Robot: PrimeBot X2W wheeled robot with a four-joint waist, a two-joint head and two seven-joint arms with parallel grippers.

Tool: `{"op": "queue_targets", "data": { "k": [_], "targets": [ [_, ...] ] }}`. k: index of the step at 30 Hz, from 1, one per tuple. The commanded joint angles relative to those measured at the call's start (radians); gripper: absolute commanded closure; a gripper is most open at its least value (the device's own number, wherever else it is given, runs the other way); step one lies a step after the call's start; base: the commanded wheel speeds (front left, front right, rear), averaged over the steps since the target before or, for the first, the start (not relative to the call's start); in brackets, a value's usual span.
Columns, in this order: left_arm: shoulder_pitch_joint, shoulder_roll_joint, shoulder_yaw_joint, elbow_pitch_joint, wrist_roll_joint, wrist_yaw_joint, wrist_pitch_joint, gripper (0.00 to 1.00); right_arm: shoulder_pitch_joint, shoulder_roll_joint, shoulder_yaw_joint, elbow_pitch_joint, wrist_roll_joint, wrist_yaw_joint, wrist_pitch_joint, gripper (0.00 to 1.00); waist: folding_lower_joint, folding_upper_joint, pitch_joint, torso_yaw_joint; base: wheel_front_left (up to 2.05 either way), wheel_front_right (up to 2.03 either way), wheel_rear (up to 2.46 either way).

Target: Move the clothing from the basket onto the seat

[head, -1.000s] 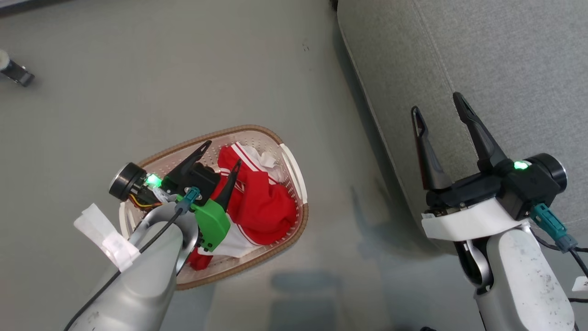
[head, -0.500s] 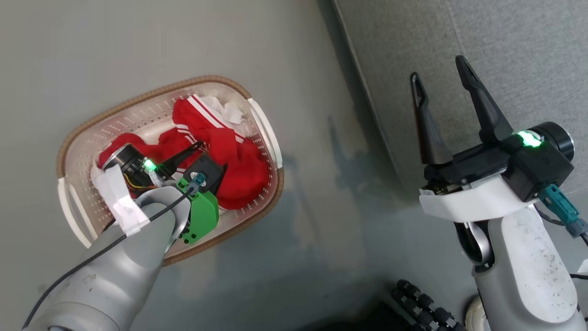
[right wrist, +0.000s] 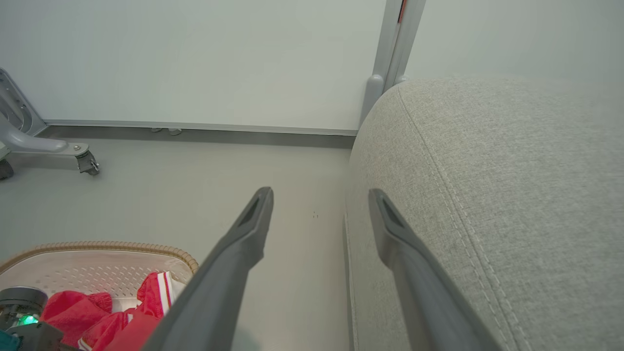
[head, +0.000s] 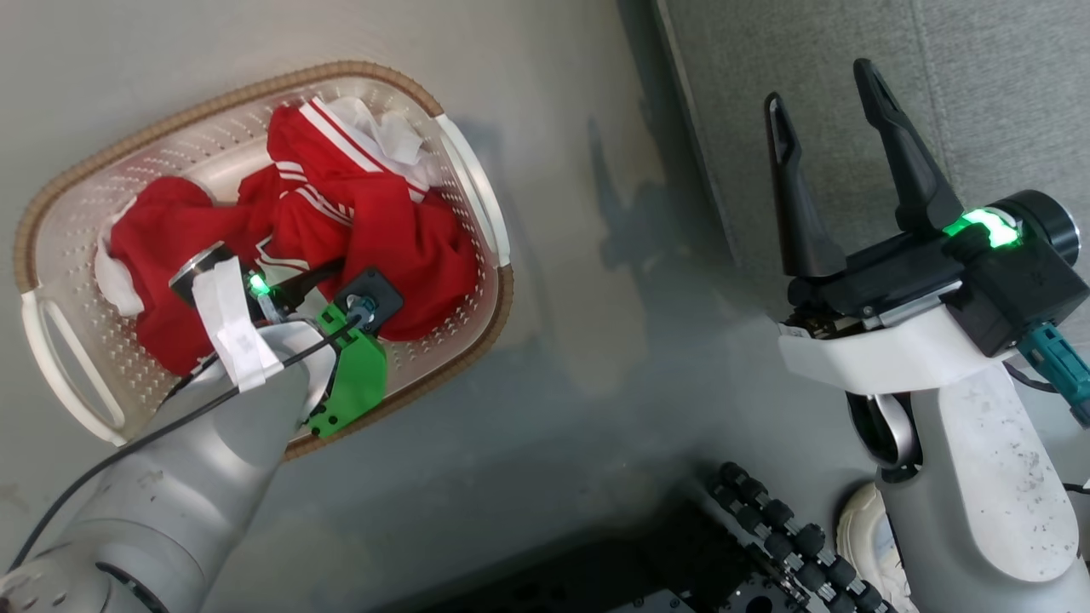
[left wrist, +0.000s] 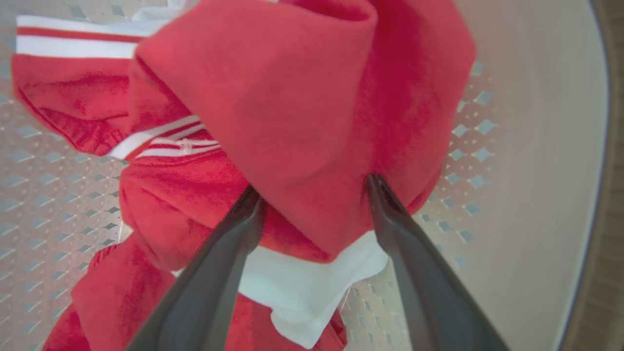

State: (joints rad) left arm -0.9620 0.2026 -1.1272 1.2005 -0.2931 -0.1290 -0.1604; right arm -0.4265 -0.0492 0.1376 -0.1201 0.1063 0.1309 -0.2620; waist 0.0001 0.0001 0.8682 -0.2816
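Head view, entry one: the clothing (head: 358,213). Red soft fabric with white striped trim and white patches, crumpled in a heap inside the basket (head: 60,221), upper left of the frame. All of it that shows lies within the rim. No lettering can be read.

Basket: cream-white, perforated, with a brown woven rim and a white handle at each end. It stands on the grey floor (head: 553,383), apart from the seat (head: 979,85), with a strip of floor between them.

Left gripper (left wrist: 312,187): in the left wrist view both dark fingers rise from the bottom edge, spread wide. Their tips are pressed into a red fold. That fold and a white layer beneath it lie between the fingers, unpinched. Perforated basket floor shows at either side. In the head view the arm enters from the lower left across the basket's near rim. It carries a green bracket (head: 353,383) and a strip of white tape (head: 230,332).

Right gripper (head: 819,83): right of the head frame, fingers pointing up the frame, spread wide with nothing between them. In the right wrist view one finger lies against the floor and the other against the seat's rounded edge.

Seat: grey upholstery with a stitched seam, upper right of the head frame and right half of the right wrist view.

Surroundings, right wrist view: pale wall (right wrist: 195,58); grey post (right wrist: 390,48) behind the seat; castor leg (right wrist: 73,153) at the left edge. Head view, bottom edge: a black ribbed part (head: 766,528).
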Motion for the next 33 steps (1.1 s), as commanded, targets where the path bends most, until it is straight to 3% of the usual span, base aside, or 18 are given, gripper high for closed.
{"op": "queue_targets", "data": {
  "k": [1, 15, 16, 17, 33],
  "targets": [
    [-0.033, 0.012, -0.019, 0.0, -0.009, -0.002, 0.006, 0.0, -0.015, -0.002, -0.003, -0.008, 0.008, 0.0, -0.005, 0.0, -0.0001, -0.0001, 0.043, -0.002, 0.0, 0.0, 0.0],
    [-0.108, -0.003, -0.13, 0.027, -0.11, -0.002, 0.075, 0.0, -0.022, -0.002, -0.001, -0.041, 0.008, 0.0, -0.005, 0.0, -0.0001, -0.0001, 0.117, 0.0, 0.0, 0.0, 0.0],
    [-0.109, -0.005, -0.133, 0.031, -0.109, -0.002, 0.077, 0.56, -0.023, -0.002, -0.001, -0.041, 0.006, 0.0, -0.005, 0.0, -0.0001, -0.0001, 0.115, 0.003, 0.0, 0.0, 0.0],
    [-0.109, -0.008, -0.137, 0.033, -0.105, -0.002, 0.077, 1.0, -0.025, -0.002, 0.0, -0.041, 0.003, 0.0, -0.005, 0.0, -0.0001, -0.0001, 0.114, 0.004, 0.0, 0.0, 0.0],
    [-0.073, -0.079, -0.15, 0.022, -0.177, -0.002, -0.05, 1.0, -0.002, -0.003, -0.01, -0.013, -0.016, 0.0, -0.005, 0.0, -0.0001, -0.0001, -0.043, 0.068, 0.0, 0.0, 0.0]
  ]
}}
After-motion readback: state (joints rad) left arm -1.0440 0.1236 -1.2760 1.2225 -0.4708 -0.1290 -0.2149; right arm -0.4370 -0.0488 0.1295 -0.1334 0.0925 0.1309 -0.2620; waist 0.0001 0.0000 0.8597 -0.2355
